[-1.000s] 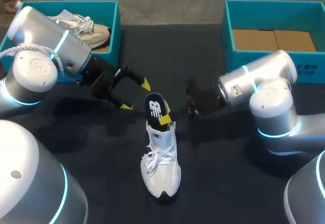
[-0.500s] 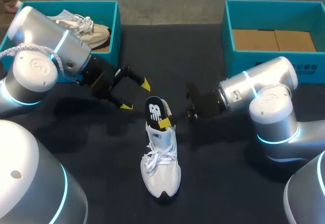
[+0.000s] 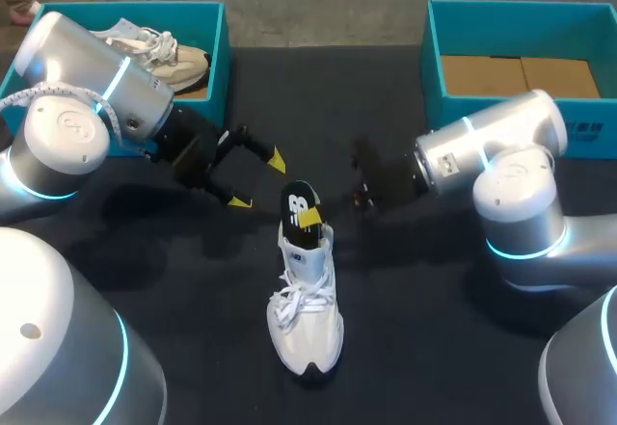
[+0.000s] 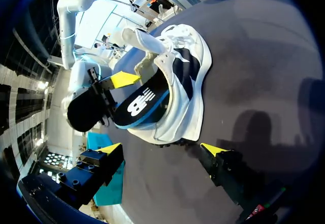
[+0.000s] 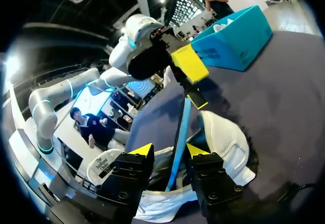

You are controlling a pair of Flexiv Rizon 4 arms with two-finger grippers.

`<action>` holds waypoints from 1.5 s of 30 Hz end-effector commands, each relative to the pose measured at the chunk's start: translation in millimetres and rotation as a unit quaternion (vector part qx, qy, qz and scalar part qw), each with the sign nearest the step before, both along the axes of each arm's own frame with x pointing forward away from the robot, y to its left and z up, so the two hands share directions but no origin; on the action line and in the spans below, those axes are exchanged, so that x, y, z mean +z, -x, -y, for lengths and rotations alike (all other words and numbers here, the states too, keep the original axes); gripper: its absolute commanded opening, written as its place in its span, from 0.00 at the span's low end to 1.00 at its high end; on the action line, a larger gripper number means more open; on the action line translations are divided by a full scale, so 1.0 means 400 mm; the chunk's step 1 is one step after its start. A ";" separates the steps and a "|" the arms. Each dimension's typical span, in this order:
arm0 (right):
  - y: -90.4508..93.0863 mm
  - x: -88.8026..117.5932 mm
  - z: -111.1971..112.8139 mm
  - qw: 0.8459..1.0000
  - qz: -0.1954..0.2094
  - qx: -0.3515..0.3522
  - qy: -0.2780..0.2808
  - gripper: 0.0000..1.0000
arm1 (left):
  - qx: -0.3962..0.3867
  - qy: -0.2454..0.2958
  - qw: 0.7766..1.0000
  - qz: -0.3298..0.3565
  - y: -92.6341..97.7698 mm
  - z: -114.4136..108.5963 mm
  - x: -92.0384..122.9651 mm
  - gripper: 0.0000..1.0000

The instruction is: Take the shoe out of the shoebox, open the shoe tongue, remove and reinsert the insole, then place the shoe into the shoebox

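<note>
My right gripper [image 3: 308, 217] is part open and closing on the insole [image 3: 297, 201], one finger in front of its printed black face and the other behind it, with the thin edge between my yellow tips but not yet gripped. The insole stands nearly upright, its heel end raised clear above the collar and its lower part down inside the shoe [image 3: 305, 314]. The shoe is white and sits on its sole on the black table [image 3: 415, 338], about midway between the two boxes and well apart from both, with its toe toward me, its heel away, and its laces lying loose across the middle. My left gripper [image 3: 256, 181] hangs wide open just beside the shoe's heel on my left, with nothing between its fingers and touching neither the shoe nor the insole; from my left wrist the heel and the raised insole lie just ahead of it. The left shoebox [image 3: 218, 73] is teal and stands at the far left of the table with a tan shoe [image 3: 169, 57] inside it. The right shoebox [image 3: 431, 54], also teal, stands at the far right behind my right arm, with flat brown cardboard [image 3: 521, 75] lying in its bottom.
</note>
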State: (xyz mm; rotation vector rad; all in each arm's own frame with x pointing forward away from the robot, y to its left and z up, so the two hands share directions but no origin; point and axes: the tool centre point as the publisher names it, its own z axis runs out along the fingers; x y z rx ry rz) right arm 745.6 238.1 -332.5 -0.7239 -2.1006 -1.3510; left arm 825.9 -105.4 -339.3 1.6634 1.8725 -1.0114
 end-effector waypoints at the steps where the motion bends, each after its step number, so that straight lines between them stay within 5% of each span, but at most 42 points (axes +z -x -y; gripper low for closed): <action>1: -0.028 0.007 -0.014 1.000 -0.002 0.009 0.005 0.34 | 0.000 -0.002 1.000 0.001 0.001 0.002 0.000 1.00; 5: -0.043 0.008 -0.017 1.000 0.000 0.012 0.005 0.27 | 0.000 -0.002 1.000 0.001 0.001 0.002 0.000 1.00; 8: -0.049 0.006 -0.019 1.000 -0.001 0.013 0.006 0.00 | 0.000 -0.002 1.000 0.001 0.001 0.002 0.000 1.00; 41: 0.038 -0.049 -0.008 1.000 -0.027 -0.006 0.003 0.00 | 0.000 -0.002 1.000 0.001 0.001 0.002 0.000 1.00; 42: 0.035 -0.043 -0.007 1.000 -0.024 -0.007 0.003 0.02 | 0.000 -0.002 1.000 0.001 0.001 0.002 0.000 1.00; 43: 0.031 -0.036 -0.007 1.000 -0.021 -0.008 0.004 0.24 | 0.000 -0.002 1.000 0.001 0.001 0.002 0.000 1.00; 45: 0.021 -0.021 -0.005 1.000 -0.014 -0.010 0.005 0.40 | 0.000 -0.002 1.000 0.001 0.001 0.002 0.000 1.00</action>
